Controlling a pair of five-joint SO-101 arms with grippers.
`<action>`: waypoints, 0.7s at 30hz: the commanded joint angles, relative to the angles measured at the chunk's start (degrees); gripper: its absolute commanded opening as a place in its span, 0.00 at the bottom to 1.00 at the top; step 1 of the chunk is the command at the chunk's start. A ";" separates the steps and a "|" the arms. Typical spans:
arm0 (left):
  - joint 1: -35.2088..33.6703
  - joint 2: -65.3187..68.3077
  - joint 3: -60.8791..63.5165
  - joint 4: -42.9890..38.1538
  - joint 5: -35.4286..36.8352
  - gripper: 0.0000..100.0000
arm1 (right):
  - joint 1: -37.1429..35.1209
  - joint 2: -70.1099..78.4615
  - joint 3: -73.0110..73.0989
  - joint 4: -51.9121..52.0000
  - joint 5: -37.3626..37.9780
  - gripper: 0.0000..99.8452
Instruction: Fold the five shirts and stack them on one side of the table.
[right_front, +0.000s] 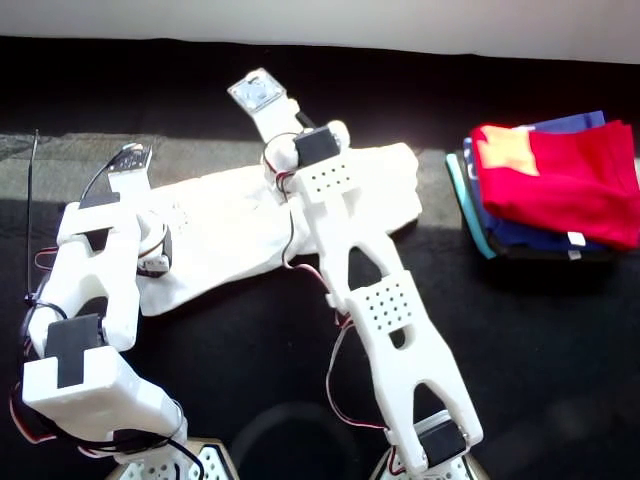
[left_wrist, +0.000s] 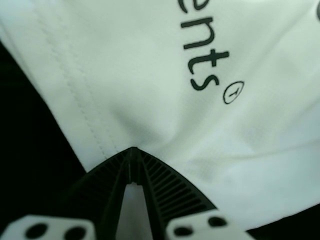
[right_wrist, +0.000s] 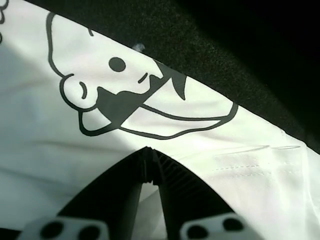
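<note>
— What lies on the table (right_front: 250, 380)?
— One white shirt (right_front: 230, 225), spread and rumpled across the middle.

— And the arms?
— Two. The left arm (right_front: 95, 270) rises from its base at the near left corner. It is folded at the elbow, with the wrist bent down over the shirt's left end. The right arm (right_front: 385, 300) stretches long from the near edge, across the shirt to its far hem.

— Any folded shirts?
— One stack (right_front: 560, 190) at the table's right edge, well apart from the white shirt. A red shirt (right_front: 580, 170) is on top, with a blue shirt (right_front: 520, 232) and a teal shirt (right_front: 470, 215) edging out beneath. I cannot tell whether more lie under those.

— The jaws?
— The left gripper (left_wrist: 132, 152) is closed, its tips pinching the white shirt beside a stitched seam (left_wrist: 75, 100). The right gripper (right_wrist: 148, 152) is likewise closed on the white shirt, near a printed cartoon face (right_wrist: 117, 95).
</note>
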 joint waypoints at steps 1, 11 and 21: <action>-1.19 0.48 -0.40 -1.32 0.18 0.01 | 1.80 -1.89 -4.35 2.33 0.26 0.01; -1.19 0.48 -0.40 -1.32 0.18 0.01 | 10.15 -5.41 -3.65 9.54 0.35 0.01; -1.19 0.48 -0.40 -1.32 0.18 0.01 | 12.44 -5.23 13.76 9.19 0.62 0.01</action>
